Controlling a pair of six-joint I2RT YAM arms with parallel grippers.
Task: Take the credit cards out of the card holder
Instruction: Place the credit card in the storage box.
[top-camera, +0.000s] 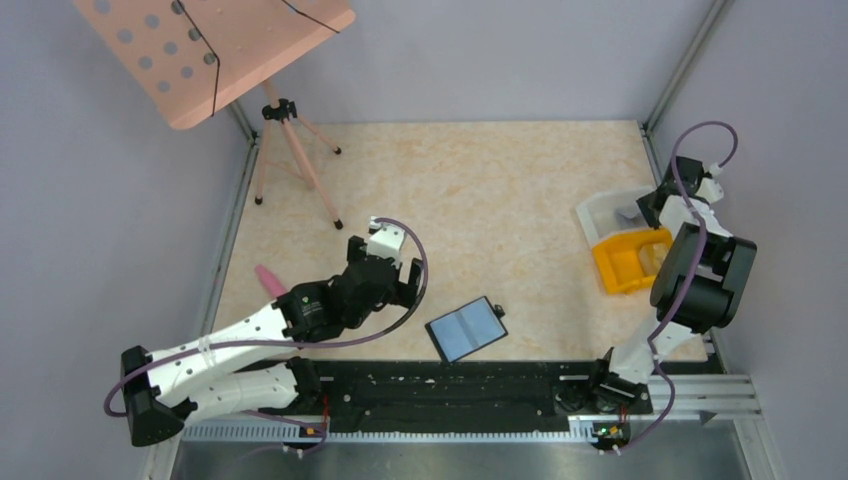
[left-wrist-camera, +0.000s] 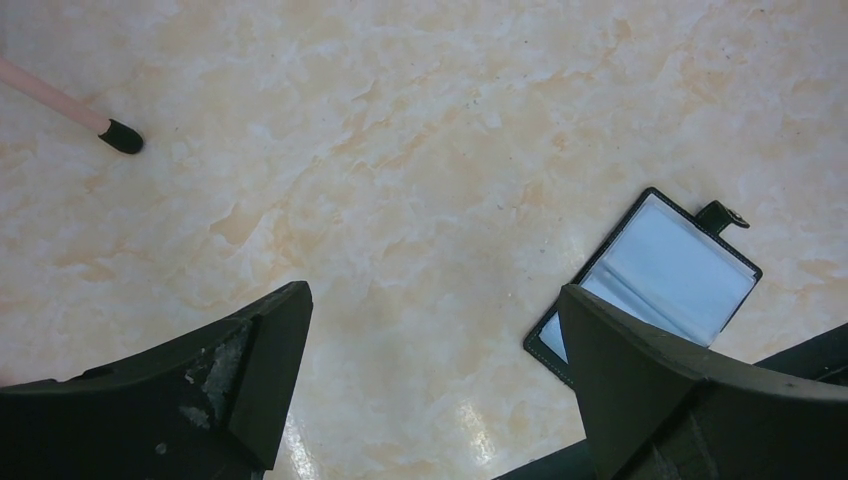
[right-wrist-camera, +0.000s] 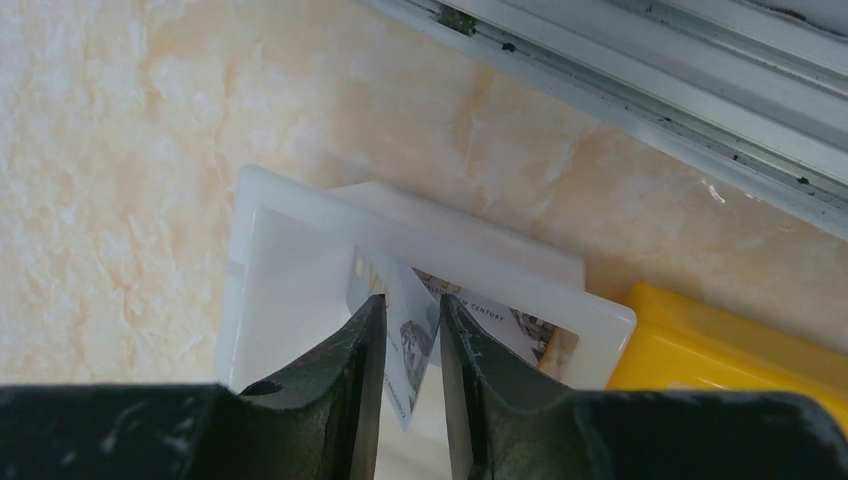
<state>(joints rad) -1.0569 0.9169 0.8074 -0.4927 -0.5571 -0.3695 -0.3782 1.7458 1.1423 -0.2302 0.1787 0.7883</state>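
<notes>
Right gripper hangs over the clear plastic tray at the far right of the table, just behind the yellow bin. Its jaws are parted only narrowly, with a credit card slanted in the gap, and it looks loose rather than pinched. Another printed card lies in the tray beneath.

The main risk is that the gap is too slim. The card may cling to one pad and ride back out if the arm lifts, or drop edge-first, tip against the tray's wall and slide onto the table.

The card holder lies open and face up at the near middle, with nothing holding it down. The left gripper hovers just left of it, jaws wide and empty. Any further pull on a card could drag the holder along. Whether its sleeves hold more cards I cannot tell.
</notes>
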